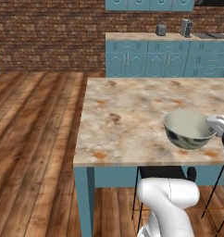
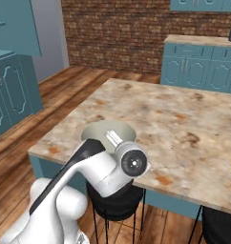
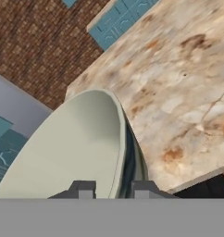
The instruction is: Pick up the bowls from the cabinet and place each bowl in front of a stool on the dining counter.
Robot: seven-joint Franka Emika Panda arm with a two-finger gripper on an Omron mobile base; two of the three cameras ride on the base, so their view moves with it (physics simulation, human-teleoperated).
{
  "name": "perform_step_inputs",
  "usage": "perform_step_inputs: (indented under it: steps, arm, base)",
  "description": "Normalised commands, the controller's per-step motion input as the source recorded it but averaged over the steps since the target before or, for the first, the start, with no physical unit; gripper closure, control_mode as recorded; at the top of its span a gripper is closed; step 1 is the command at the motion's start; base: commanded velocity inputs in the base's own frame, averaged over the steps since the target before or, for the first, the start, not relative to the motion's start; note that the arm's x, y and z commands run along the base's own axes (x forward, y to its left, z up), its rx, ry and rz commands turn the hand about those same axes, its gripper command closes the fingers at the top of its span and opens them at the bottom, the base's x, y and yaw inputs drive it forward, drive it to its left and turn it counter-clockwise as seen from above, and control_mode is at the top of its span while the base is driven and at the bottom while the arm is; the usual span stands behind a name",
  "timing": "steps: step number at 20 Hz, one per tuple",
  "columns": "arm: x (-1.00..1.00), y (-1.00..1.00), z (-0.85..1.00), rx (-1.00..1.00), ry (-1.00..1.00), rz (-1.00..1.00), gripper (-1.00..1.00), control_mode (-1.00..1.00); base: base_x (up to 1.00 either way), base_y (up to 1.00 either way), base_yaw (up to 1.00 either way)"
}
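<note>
The end effector point(image 3: 111, 189) pinches the cream, grey-mottled round bowl point(image 1: 189, 129) by its rim; lower it level onto the marbled stone bench point(image 1: 132, 115) below before releasing.

surface: dining counter point(image 1: 132, 115) | on it: yellow-rimmed bowl point(image 1: 189, 129) at the right

The beige-brown marbled stone desk point(image 1: 132, 115) lies bare beyond and to the left of the hand point(image 3: 113, 187), which is clamped on the cream mottled bowl point(image 1: 188, 129). A black padded stool point(image 2: 115, 202) stands below it.
</note>
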Motion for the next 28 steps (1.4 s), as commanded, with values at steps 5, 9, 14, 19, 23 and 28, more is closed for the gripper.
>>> perform_step_inputs:
  steps: [5,9,14,19,23,28]
  arm:
    - [0.40,-0.12,-0.33,0.00,0.00,0.02,1.00,-1.00]
    - [0.43,-0.17,-0.29,0.00,0.00,0.01,1.00,-1.00]
    - [0.40,-0.18,-0.26,0.00,0.00,0.01,1.00,-1.00]
    - [0.36,-0.14,-0.23,0.00,0.00,0.01,1.00,-1.00]
    - [0.41,-0.06,-0.28,0.00,0.00,0.00,1.00,-1.00]
    - [0.38,-0.06,-0.31,0.00,-0.02,0.00,1.00,-1.00]
  base:
    - [0.00,0.00,0.00]
    - [0.00,0.00,0.00]
    - [0.00,0.00,0.00]
    - [0.00,0.00,0.00]
    - [0.00,0.00,0.00]
    - [0.00,0.00,0.00]
